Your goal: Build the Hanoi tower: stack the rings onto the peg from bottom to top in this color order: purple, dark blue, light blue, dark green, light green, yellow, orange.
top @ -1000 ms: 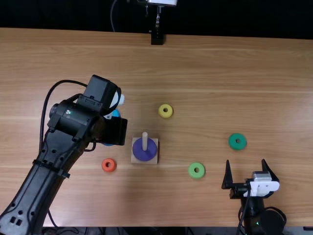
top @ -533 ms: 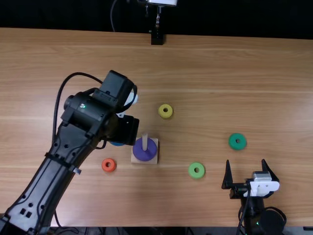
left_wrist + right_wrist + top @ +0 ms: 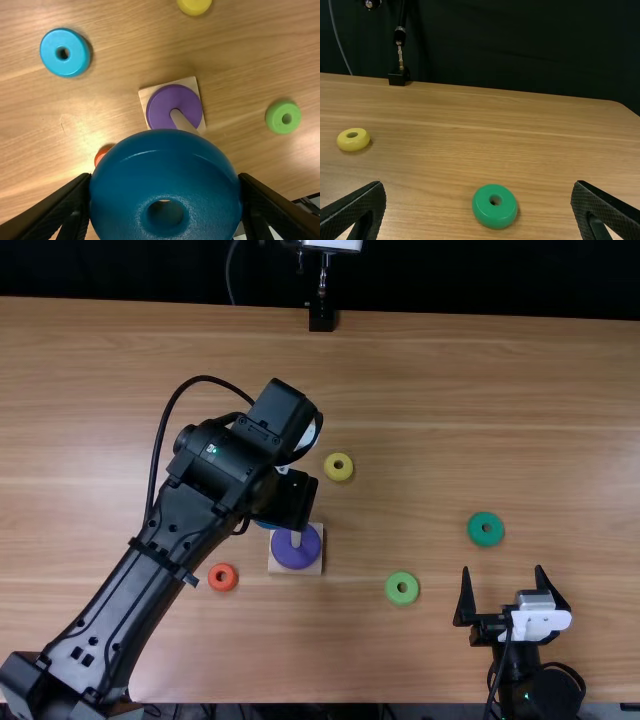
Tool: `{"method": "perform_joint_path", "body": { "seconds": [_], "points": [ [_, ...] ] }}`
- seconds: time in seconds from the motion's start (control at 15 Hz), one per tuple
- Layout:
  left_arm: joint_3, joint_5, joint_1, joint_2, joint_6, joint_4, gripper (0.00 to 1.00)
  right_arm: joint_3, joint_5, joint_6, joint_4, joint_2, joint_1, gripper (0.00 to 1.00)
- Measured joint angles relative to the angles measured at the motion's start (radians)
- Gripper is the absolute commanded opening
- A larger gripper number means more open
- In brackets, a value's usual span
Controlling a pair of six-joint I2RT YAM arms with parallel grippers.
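My left gripper (image 3: 288,502) hangs beside the peg base (image 3: 275,565), just up and left of the peg (image 3: 296,539). In the left wrist view that gripper (image 3: 166,192) is shut on the dark blue ring (image 3: 165,167). A purple ring (image 3: 161,106) lies around the peg (image 3: 182,121), flat on the base. The light blue ring (image 3: 65,52) rests on the table, as do the orange ring (image 3: 223,577), light green ring (image 3: 402,588), yellow ring (image 3: 338,467) and dark green ring (image 3: 486,529). My right gripper (image 3: 503,590) stands open, also in its wrist view (image 3: 478,200).
A black stand (image 3: 321,318) is at the table's far edge. The left arm stretches over the table's left side, passing close to the orange ring. The right arm stays low at the near right, nearer the edge than the dark green ring.
The left arm has swung to the right, bringing the dark blue ring from left of the base close to the peg. The right arm and the rings on the table have kept still.
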Motion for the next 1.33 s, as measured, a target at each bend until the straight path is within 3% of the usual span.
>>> {"method": "perform_joint_path", "body": {
  "seconds": [0.53, 1.0, 1.07, 1.2, 1.27, 1.33],
  "points": [
    [0.001, 0.001, -0.060, 0.050, -0.030, 0.006, 0.00, 0.000, 0.000, 0.000, 0.000, 0.000, 0.000, 1.00],
    [0.008, 0.000, -0.069, 0.075, -0.032, 0.014, 0.00, 0.000, 0.000, 0.000, 0.000, 0.000, 0.000, 1.00],
    [0.007, 0.002, -0.069, 0.080, -0.033, 0.014, 0.21, 0.000, 0.000, 0.000, 0.001, 0.000, 0.000, 1.00],
    [0.008, 0.003, -0.069, 0.082, -0.034, 0.015, 0.92, 0.000, 0.000, 0.000, 0.000, 0.000, 0.000, 1.00],
    [0.007, 0.004, -0.069, 0.082, -0.033, 0.016, 1.00, 0.000, 0.000, 0.000, 0.000, 0.000, 0.000, 1.00],
    [0.007, 0.005, -0.069, 0.082, -0.034, 0.013, 1.00, 0.000, 0.000, 0.000, 0.000, 0.000, 0.000, 1.00]
  ]
}}
